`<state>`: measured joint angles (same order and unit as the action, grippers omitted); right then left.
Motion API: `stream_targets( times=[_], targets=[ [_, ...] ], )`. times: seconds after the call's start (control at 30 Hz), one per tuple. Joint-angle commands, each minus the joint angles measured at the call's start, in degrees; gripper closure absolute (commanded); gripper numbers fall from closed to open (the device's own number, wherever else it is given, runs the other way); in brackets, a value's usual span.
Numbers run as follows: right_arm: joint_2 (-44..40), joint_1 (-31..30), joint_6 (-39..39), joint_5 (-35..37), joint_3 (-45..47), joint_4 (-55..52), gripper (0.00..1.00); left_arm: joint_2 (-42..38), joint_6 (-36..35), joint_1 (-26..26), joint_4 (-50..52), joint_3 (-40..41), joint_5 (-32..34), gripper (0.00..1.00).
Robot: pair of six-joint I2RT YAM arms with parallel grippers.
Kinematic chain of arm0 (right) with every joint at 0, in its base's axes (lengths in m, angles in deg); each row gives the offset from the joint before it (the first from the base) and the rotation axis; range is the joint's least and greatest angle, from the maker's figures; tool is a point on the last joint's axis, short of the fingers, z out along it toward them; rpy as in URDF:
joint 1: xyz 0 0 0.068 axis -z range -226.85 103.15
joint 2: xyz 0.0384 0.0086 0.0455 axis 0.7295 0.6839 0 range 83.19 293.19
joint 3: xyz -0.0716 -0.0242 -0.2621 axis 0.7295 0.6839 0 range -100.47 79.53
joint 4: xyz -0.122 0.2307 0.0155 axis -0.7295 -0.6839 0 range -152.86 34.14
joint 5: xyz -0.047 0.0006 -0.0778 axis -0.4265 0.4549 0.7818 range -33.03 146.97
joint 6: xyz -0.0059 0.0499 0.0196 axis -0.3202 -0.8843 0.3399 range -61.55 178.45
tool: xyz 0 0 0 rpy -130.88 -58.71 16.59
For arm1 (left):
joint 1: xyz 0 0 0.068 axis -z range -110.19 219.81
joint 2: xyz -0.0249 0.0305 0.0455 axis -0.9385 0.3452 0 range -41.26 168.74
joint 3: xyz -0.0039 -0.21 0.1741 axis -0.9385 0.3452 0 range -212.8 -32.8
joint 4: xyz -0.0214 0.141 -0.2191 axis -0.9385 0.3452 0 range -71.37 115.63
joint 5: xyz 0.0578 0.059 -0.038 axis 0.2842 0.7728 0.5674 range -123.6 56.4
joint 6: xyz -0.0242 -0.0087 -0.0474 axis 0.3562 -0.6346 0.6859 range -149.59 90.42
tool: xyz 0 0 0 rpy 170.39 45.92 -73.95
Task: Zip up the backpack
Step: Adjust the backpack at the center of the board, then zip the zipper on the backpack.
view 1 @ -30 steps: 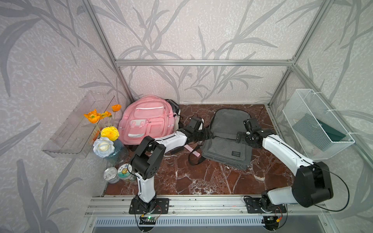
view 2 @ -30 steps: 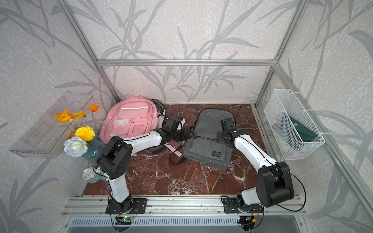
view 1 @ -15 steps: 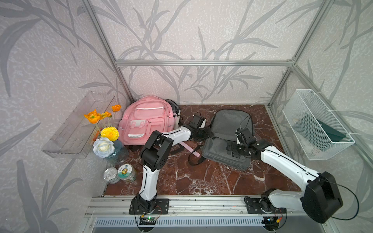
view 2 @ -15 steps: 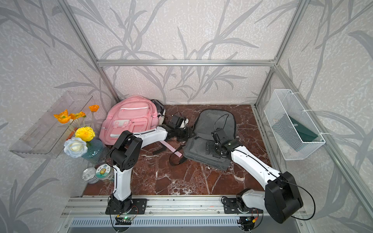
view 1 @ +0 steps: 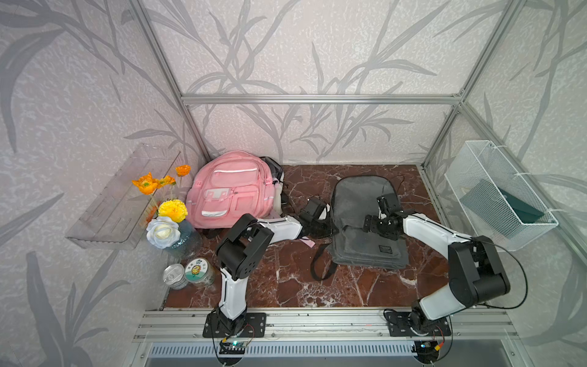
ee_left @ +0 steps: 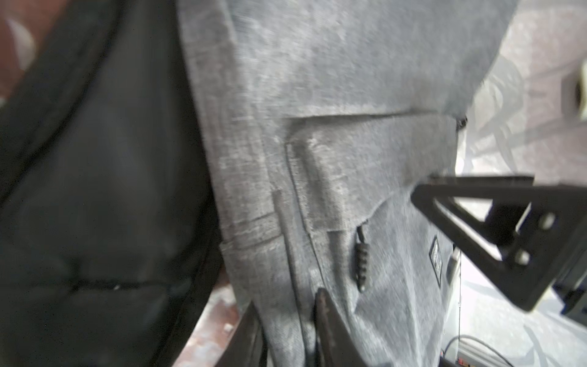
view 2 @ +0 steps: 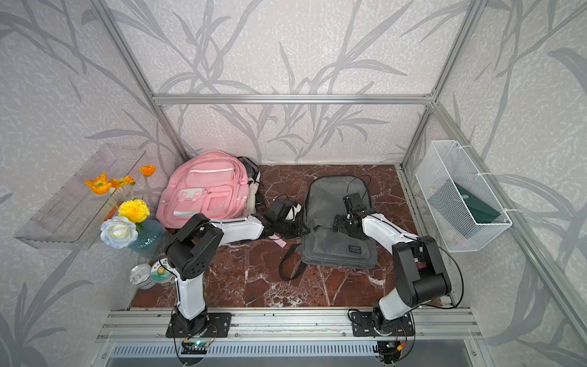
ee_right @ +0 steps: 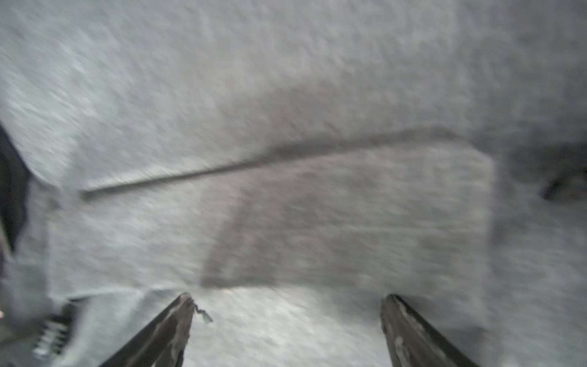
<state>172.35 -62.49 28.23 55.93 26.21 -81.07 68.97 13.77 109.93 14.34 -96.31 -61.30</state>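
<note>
Since the grey backpack is soft cloth lying flat and slack beside the pink backpack, it will likely bunch and drag unless one arm anchors the fabric while the other pulls the small tab. In both top views the left gripper sits at the bag's edge facing the pink backpack. The right gripper rests over the middle of the bag's front, farther from the pink backpack.

Seen from the left wrist, the left gripper has its jaws drawn narrow with a fold of the grey side seam pinched between them. That looks a sound anchor. A ribbed black zipper pull hangs just under the pocket flap, and it is the place to take hold. It is light and small, so it could easily slip out of a loose pinch.

From the right wrist, though the picture is blurred, the right gripper stands wide and grips nothing. Grey cloth and a dark seam lie ahead of it.

A second ago the right gripper was at the bag's edge away from the pink backpack; it has since come in over the front. The left gripper has slid a little along its edge, away from the bag's top.
</note>
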Motion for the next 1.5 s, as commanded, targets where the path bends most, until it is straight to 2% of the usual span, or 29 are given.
stream_targets(
  times=[0.0, 0.07, 0.13, 0.23, 0.4, 0.57, 0.83, 1.07, 1.27, 1.47],
  targets=[
    [-2.34, -3.65, 1.57, 2.03, -3.44, -3.08, 0.08, -3.45, 1.65, 1.02, -2.92, 1.98, 0.71, 0.77],
    [-3.65, -7.63, 2.19, 5.2, -5.57, -5.26, 0.09, -4.2, 1.3, 0.68, -3.31, 2.88, 2.44, 0.77],
    [-4.26, -10.63, 2.34, 5.58, -6.85, -5.94, 0.11, -3.41, 1.21, 0.36, -4.07, 2.71, 1.33, 0.78],
    [-3.74, -12.16, 0.95, 2.34, -7.2, -5.2, 0.21, -1.44, 3.49, -0.53, -8.15, 2.97, -2.43, 0.84],
    [-0.12, -13.8, -0.74, -1.38, -7.39, -3.09, 0.35, -0.78, 5.88, -0.56, -13.0, 4.99, -3.03, 0.84],
    [3.91, -14.29, -1.16, -2.13, -7.98, -1.72, 0.52, -0.69, 5.2, -0.55, -12.15, 5.29, -2.4, 0.85],
    [7.3, -14.57, -1.25, -3.16, -9.67, -0.79, 0.59, -0.64, 5.07, -0.47, -12.14, 5.76, -2.34, 0.85],
    [10.12, -14.94, -1.23, -1.96, -9.92, -1.45, 0.78, -0.55, 4.68, -0.41, -11.56, 5.48, -1.92, 0.86],
    [9.7, -14.92, -0.99, 0.81, -9.58, -3.03, 0.81, -0.9, 4.3, -0.43, -11.01, 5.76, -1.15, 0.87],
    [10.01, -14.95, -0.74, 0.36, -9.35, -2.8, 0.9, -0.89, 4.28, -0.46, -10.78, 5.72, -0.47, 0.88]
  ],
)
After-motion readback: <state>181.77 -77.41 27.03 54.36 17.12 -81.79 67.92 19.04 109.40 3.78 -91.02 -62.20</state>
